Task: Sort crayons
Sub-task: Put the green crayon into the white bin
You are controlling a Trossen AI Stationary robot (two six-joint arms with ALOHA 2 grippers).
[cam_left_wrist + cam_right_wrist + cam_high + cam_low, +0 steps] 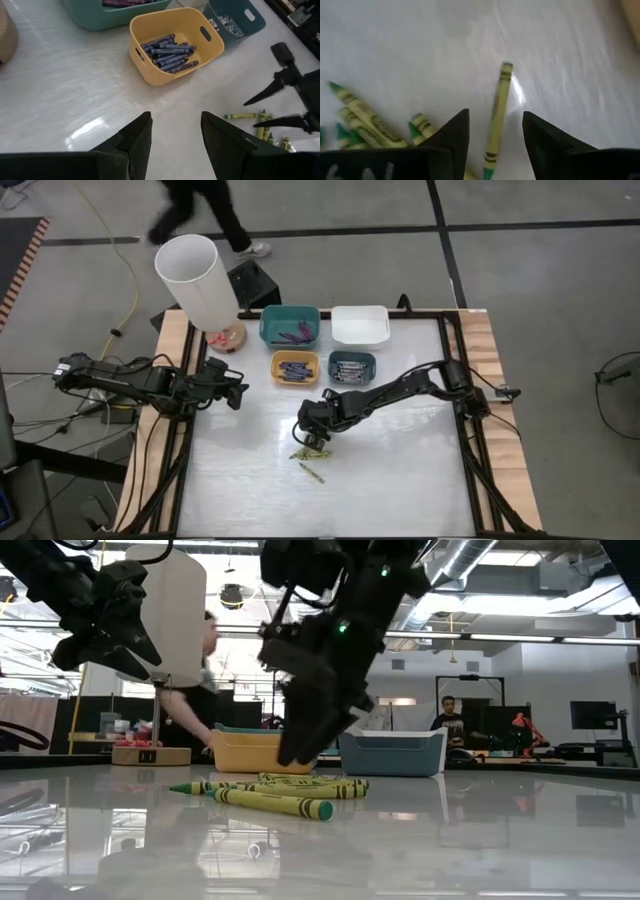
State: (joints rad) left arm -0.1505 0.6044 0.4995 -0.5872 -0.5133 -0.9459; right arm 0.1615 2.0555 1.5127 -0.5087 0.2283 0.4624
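Several yellow-green crayons (310, 452) lie in a loose heap on the white table, and one more (312, 472) lies just nearer the front edge. My right gripper (495, 122) hovers open just above the heap (300, 784), slanting down. One yellow-green crayon (497, 112) lies flat on the table below the gap between its fingers. At the table's left side, my left gripper (175, 125) hangs open in the air with nothing between its fingers.
Four bins stand at the far side: a teal one (290, 325) with purple crayons, a white one (360, 325), a yellow one (172, 45) with blue crayons, and a blue-grey one (351, 366) with grey crayons. A white cylinder (197, 280) stands at the far left corner. A person walks beyond the table.
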